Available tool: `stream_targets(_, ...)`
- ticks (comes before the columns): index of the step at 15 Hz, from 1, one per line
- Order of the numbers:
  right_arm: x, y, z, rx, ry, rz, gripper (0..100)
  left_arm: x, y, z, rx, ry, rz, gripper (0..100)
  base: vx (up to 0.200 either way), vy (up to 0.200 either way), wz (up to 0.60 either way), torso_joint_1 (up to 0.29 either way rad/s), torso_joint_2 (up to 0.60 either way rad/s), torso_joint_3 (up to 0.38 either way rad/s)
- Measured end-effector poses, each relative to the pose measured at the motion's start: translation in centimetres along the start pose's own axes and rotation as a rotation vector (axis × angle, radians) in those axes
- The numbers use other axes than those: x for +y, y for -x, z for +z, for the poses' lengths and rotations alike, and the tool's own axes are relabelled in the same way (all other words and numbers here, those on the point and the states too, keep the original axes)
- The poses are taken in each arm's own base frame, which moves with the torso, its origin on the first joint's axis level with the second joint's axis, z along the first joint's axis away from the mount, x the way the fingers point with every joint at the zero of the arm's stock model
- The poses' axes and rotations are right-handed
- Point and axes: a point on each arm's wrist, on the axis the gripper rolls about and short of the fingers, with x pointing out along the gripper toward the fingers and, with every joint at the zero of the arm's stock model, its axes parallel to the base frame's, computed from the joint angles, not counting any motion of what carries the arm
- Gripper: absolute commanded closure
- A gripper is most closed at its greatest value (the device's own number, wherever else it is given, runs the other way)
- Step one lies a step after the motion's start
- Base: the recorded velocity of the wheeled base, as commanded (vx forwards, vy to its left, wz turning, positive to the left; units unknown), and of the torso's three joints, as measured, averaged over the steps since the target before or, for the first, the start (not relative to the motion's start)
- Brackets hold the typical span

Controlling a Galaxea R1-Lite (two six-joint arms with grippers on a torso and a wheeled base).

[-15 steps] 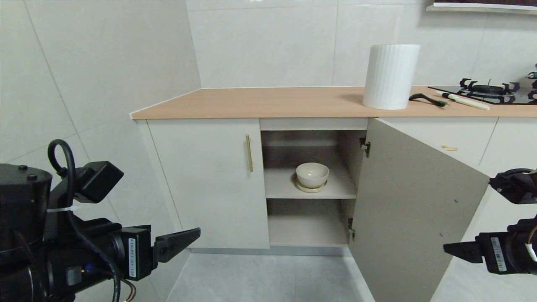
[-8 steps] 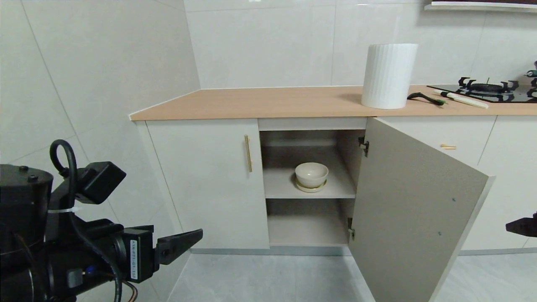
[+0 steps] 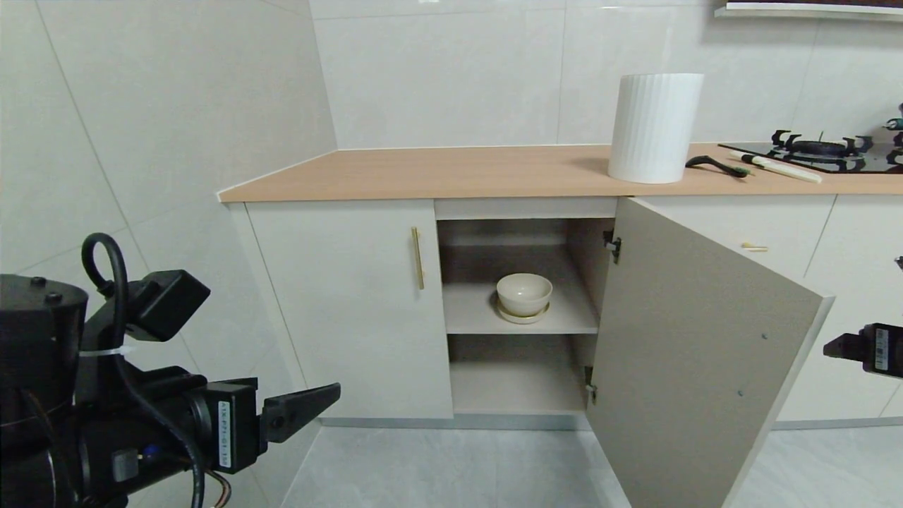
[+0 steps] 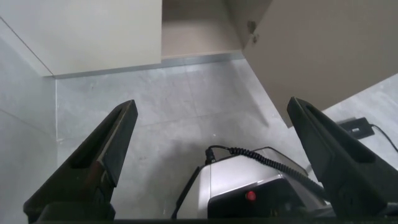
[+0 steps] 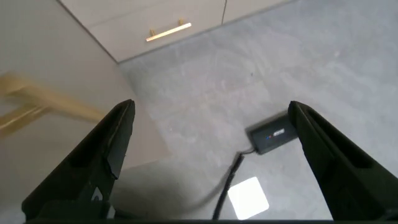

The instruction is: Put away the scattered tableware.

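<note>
A cream bowl (image 3: 523, 292) sits on a gold-rimmed plate (image 3: 522, 317) on the upper shelf of the cabinet, whose right door (image 3: 698, 339) stands wide open. My left gripper (image 3: 310, 402) hangs low at the left, well short of the cabinet; in the left wrist view this gripper (image 4: 211, 155) is open with only floor between its fingers. My right gripper (image 3: 839, 347) is at the far right, just beyond the open door's outer edge. In the right wrist view it (image 5: 211, 155) is open and holds nothing, with the door's gold handle (image 5: 31, 102) close by.
On the wooden counter (image 3: 451, 173) stand a tall white ribbed container (image 3: 656, 127), a dark brush (image 3: 719, 166) and a white utensil (image 3: 776, 169) beside the gas stove (image 3: 822, 152). The left cabinet door (image 3: 353, 310) is closed. A black box with a cable (image 5: 273, 134) lies on the floor.
My right gripper pulled away from the open door's lower edge toward the right. The camera shifted slightly. The left arm, bowl and door stayed put.
</note>
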Motion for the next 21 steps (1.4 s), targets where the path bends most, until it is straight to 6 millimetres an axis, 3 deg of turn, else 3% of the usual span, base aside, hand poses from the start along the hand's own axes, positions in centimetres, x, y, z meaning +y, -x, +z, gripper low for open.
stream_targets(4,0.7,-1.9,-0.3,0.044,-0.032,0.057,0,0.0,0.0,0.0,-0.001,0.001,0.000,0,0.000,0.000,0.00,0.000,0.00,0.000)
stream_targets(8,2.1,-2.7,-0.8,0.082,-0.041,0.088,0,0.0,0.0,0.1,-0.003,0.002,0.000,0,0.000,0.000,0.00,0.000,0.00,0.000)
stream_targets(17,5.9,-1.9,-2.5,0.083,0.004,0.207,0,-0.1,0.0,0.6,-0.046,0.031,-0.035,0,0.000,0.000,0.00,0.000,0.00,0.000)
stream_targets(21,9.7,-0.5,-3.2,0.081,0.067,0.357,0,-0.2,0.3,0.7,-0.060,0.044,-0.041,0,0.000,0.000,0.00,0.000,0.00,0.000)
